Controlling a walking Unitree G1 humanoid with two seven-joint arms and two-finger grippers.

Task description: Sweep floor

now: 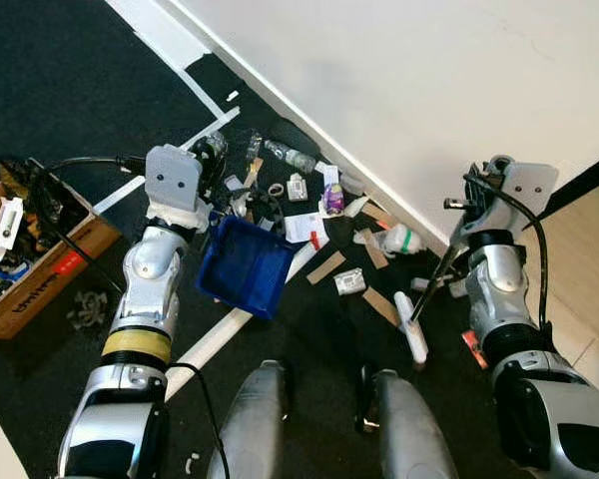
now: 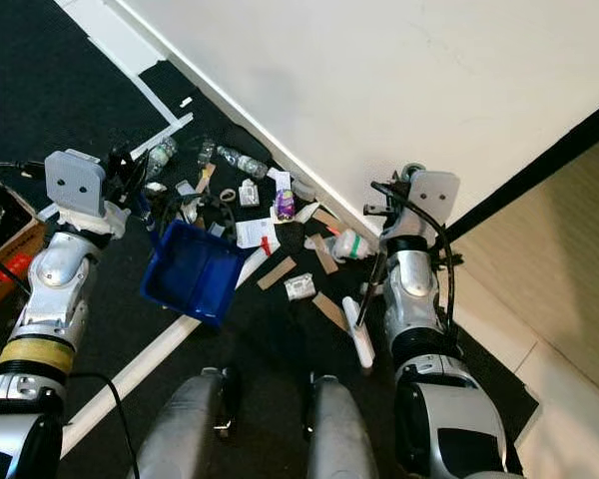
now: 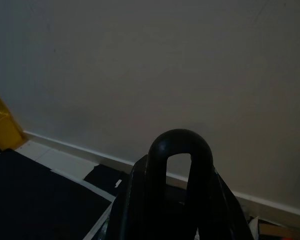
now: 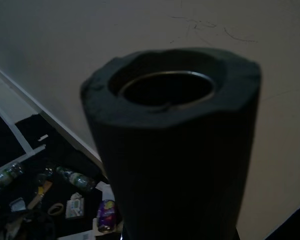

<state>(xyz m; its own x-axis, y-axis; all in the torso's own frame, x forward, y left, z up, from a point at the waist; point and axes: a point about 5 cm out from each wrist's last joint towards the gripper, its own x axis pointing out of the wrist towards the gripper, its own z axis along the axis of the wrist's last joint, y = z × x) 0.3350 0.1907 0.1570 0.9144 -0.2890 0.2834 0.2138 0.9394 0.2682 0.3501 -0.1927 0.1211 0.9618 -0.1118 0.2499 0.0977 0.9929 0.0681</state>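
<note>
Most litter lies unswept on the floor along the wall. Left gripper pinches the dustpan; right gripper clamps the broom.

Matt black carpet-like floor at upper left; smooth white painted wall at upper right. Glossy blue plastic dustpan, centre. Brown cardboard box, left edge. Clear plastic bottle, cardboard strips. Matt foam broom handle with metal core.
</note>
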